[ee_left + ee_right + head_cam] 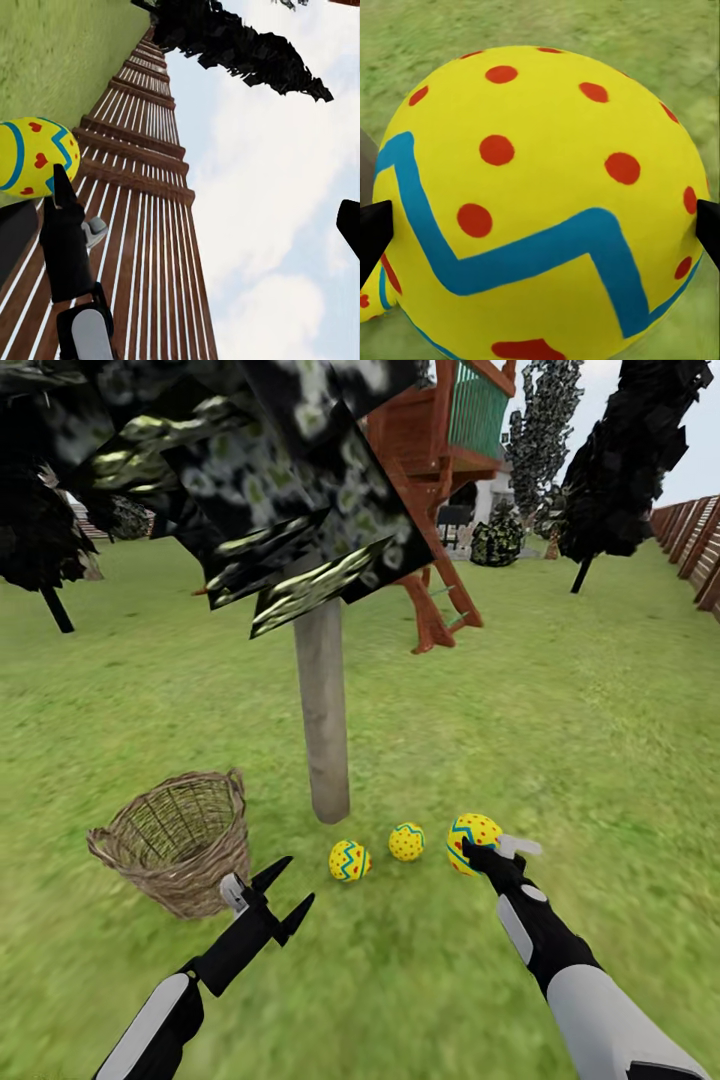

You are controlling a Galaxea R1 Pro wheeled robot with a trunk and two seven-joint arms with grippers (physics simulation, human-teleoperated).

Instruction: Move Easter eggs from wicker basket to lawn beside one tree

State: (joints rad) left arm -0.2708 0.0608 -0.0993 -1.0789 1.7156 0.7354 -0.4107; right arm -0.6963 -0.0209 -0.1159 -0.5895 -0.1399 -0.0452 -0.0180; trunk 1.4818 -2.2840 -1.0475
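by the trunk (322, 710), two eggs (350, 860) (406, 841) lay on grass (560, 720); right gripper (480, 850) clenched a third egg (472, 836), left gripper (285, 895) spread empty beside the basket (180, 840).

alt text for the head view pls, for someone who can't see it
The right gripper holds a third Easter egg low over the lawn, beside two eggs lying by the pale tree trunk. The wicker basket sits empty to the left, near the open left gripper.
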